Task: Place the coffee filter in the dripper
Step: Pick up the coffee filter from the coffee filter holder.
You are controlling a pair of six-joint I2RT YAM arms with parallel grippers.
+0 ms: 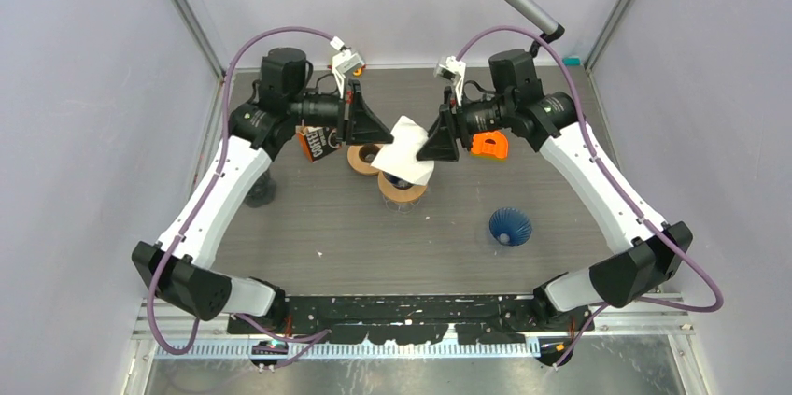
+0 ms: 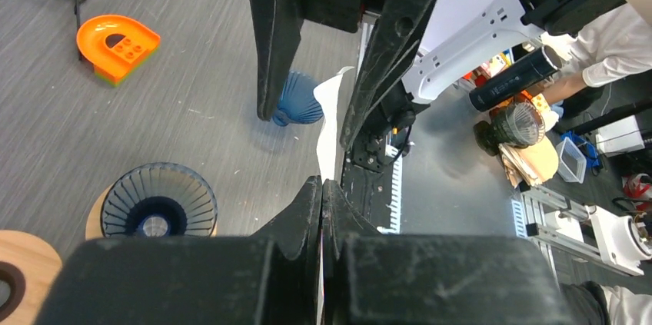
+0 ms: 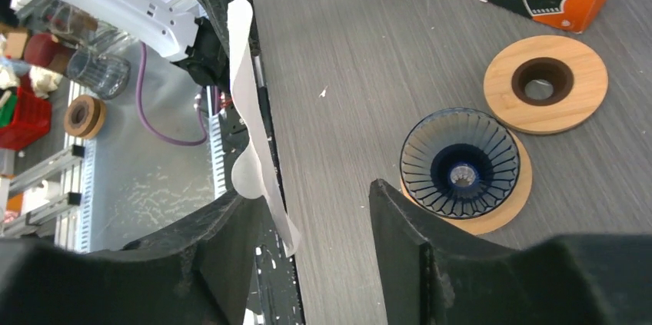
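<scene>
The left pincer (image 2: 321,187) clenches the white paper coffee filter (image 3: 250,148) above the dark blue ribbed dripper (image 3: 460,174). The right pincer (image 3: 311,198) is released, with the filter just beside one finger. A wooden ring (image 3: 546,83) adjoins the dripper.

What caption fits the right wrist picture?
Open right pincer beside the white paper coffee filter; ribbed blue dripper sits on a wooden ring.

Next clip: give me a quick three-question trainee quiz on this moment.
1. True or false: the left gripper is shut on the coffee filter.
2. The right gripper is: A open; B shut on the filter; C shut on nothing.
3. Fill in: the dripper below the filter sits on a ____ base.
Key: 1 true; 2 A; 3 wooden.
</scene>
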